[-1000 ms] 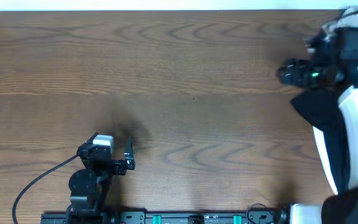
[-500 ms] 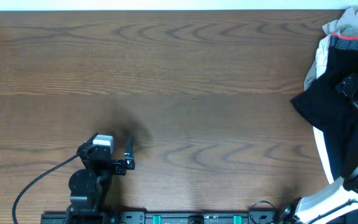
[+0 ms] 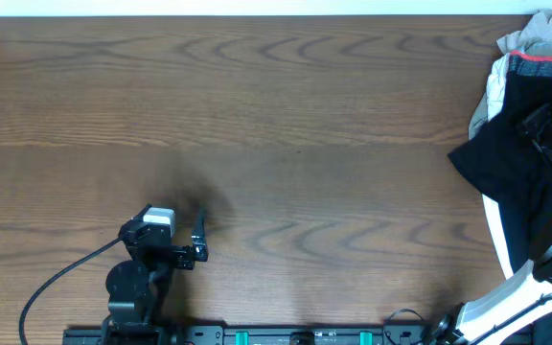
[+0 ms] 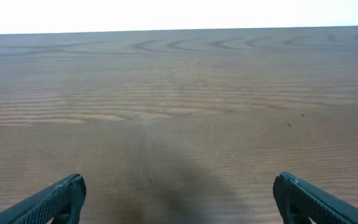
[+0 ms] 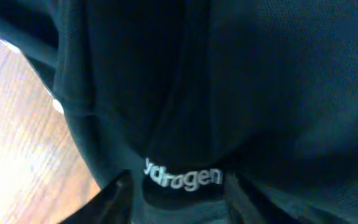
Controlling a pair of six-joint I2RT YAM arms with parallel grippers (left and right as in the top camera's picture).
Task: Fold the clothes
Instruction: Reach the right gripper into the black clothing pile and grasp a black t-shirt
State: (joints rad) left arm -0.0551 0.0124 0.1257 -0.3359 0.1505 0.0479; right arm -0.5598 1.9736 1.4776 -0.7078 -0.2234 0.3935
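Brown wood-grain tabletop (image 3: 286, 115) stretches ahead of the left gripper (image 4: 179, 202), whose jaws stand wide apart over nothing, with a white wall strip (image 3: 257, 7) beyond. The soft black short-sleeved T-shirt (image 3: 506, 172) lies crumpled in a heap directly under the right gripper (image 5: 178, 202), a fold bearing its small white printed logo (image 5: 182, 176) between the fingers. Whether those jaws have clamped the cloth I cannot tell. Just beyond that gripper, a pale grey-and-white garment with a red band (image 3: 523, 53) touches the heap. The shirt looks light and limp and will likely drape and drag on the wood. A pinch at a hem or shoulder edge, not the bunched middle, should let it spread.
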